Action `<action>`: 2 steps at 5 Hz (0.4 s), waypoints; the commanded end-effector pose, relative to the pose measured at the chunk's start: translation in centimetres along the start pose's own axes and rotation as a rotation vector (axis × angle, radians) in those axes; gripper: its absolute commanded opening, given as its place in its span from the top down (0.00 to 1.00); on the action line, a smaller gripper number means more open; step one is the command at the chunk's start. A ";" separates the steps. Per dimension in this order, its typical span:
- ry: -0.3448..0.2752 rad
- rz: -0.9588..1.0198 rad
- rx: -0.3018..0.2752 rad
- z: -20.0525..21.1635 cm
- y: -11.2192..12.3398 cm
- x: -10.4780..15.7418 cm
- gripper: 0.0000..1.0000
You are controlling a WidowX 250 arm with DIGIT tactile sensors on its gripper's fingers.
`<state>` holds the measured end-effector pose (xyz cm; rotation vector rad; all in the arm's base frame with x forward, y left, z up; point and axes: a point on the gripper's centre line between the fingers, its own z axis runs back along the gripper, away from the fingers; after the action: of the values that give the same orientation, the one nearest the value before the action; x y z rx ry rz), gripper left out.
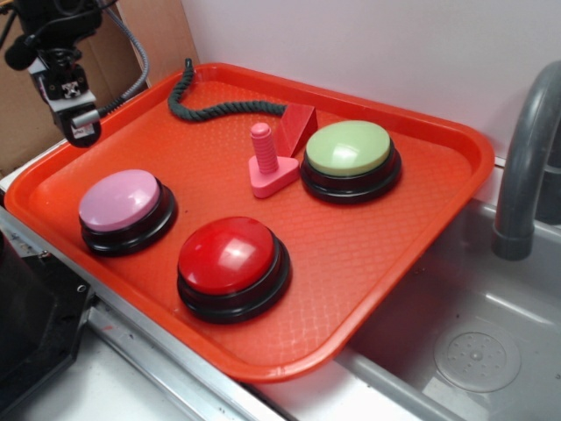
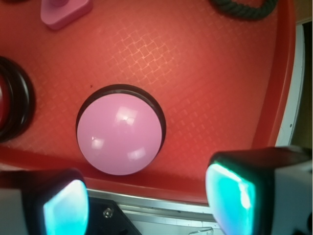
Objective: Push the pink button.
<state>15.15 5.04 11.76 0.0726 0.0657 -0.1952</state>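
The pink button [image 1: 120, 201] has a pale pink dome on a black base and sits at the left of the orange tray [image 1: 377, 246]. In the wrist view the pink button [image 2: 119, 133] lies just ahead of the fingers. My gripper [image 1: 79, 125] hangs in the air above the tray's left rim, behind and left of the button, not touching it. In the wrist view my gripper [image 2: 146, 205] is open and empty, with its teal pads [image 2: 231, 198] wide apart over the tray's edge.
A red button [image 1: 230, 259] sits at the tray's front and a green button [image 1: 349, 151] at the back right. A small pink toy bolt [image 1: 265, 162], a red wedge [image 1: 298, 125] and a dark rope [image 1: 215, 103] lie behind. A grey faucet [image 1: 526, 167] and sink are at the right.
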 end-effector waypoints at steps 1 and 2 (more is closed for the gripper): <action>-0.044 0.009 0.028 1.8 0.7 0.3 0.00; -0.046 0.017 0.037 2.4 0.9 0.0 0.00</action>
<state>14.71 5.05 12.97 0.0791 0.0648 -0.1923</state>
